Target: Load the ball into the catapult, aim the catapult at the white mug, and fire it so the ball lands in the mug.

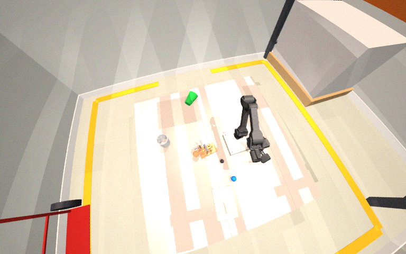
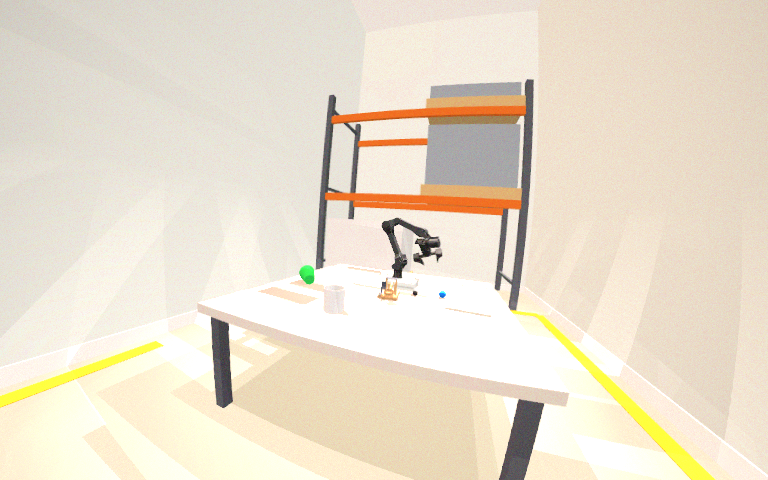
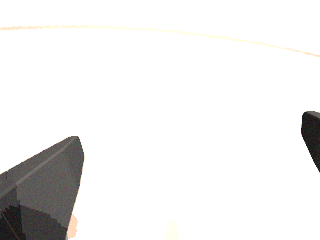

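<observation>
My gripper (image 1: 265,151) (image 2: 429,258) (image 3: 195,135) is open and empty, raised above the table. In the top view it is above and to the right of the blue ball (image 1: 233,178) (image 2: 442,294), which lies on the table. The wooden catapult (image 1: 211,150) (image 2: 389,297) stands left of the arm's base in that view, with a round orange part (image 1: 195,153) at its left end. The details of its arm are too small to tell. The white mug (image 1: 163,141) (image 2: 334,300) stands upright farther left. The wrist view shows both fingertips wide apart over an overexposed surface, with no ball or catapult recognisable.
A small black round object (image 1: 221,161) (image 2: 415,293) lies between the catapult and the blue ball. A green cup (image 1: 191,98) (image 2: 306,274) lies on its side near the table's far edge in the top view. The white base plate (image 1: 234,150) is under the arm.
</observation>
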You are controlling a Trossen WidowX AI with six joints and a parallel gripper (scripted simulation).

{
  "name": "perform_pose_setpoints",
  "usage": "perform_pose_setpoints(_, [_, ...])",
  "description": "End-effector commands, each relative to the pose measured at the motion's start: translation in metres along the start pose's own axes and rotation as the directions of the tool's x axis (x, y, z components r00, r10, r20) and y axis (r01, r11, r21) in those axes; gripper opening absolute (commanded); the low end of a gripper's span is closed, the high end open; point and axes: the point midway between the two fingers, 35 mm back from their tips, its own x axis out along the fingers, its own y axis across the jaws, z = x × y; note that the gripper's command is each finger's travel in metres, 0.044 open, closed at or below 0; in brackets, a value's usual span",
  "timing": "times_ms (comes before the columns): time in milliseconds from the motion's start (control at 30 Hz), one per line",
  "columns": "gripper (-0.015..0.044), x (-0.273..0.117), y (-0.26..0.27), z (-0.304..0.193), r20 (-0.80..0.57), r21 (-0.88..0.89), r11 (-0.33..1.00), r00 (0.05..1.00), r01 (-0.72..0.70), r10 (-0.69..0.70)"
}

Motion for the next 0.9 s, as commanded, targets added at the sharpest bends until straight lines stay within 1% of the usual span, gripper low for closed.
perform_pose_setpoints(0, [0.044, -0.008, -0.006, -0.015, -0.056, 0.138, 0.99, 0.998, 0.026, -0.019])
perform_pose_setpoints(200, [0.044, -0.021, -0.011, -0.036, -0.129, 0.317, 0.945, 0.991, 0.08, -0.04])
perform_pose_setpoints(433, [0.044, -0.037, -0.015, -0.059, -0.209, 0.505, 0.848, 0.976, 0.159, -0.058])
perform_pose_setpoints(633, [0.044, -0.05, -0.015, -0.075, -0.257, 0.626, 0.746, 0.963, 0.228, -0.079])
perform_pose_setpoints(867, [0.044, -0.064, -0.014, -0.091, -0.309, 0.723, 0.627, 0.947, 0.291, -0.084])
